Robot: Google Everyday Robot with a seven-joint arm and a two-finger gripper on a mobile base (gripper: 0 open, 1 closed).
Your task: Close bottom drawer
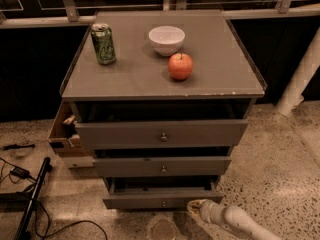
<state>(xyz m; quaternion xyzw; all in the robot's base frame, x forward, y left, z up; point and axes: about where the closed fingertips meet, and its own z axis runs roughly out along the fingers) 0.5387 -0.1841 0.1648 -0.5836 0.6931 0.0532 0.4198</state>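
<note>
We see one grey cabinet in the middle of the frame, with three drawer fronts stacked one below the other, each with one small round knob at its centre. The bottom drawer [150, 201], the narrowest of the three, sits at the lower centre of the frame and stands pulled out, with a dark strip of its inside showing behind the front. The middle drawer [200, 165] and the top drawer [120, 134] above it also show dark gaps over their fronts. On the counter [225, 81] we count three things: one green can [103, 44] standing upright at the upper left, one white bowl [166, 39] at the upper centre, and one red apple [180, 66] just below and to the right of the bowl. The one gripper [196, 207] lies low in the lower right of the frame, just beside the right end of the bottom drawer's front, on its pale arm [240, 224]; it is closed, but we cannot tell whether it touches the front. One cardboard box [62, 139] stands at the cabinet's left side, and one white pole [300, 74] leans at the right edge.
</note>
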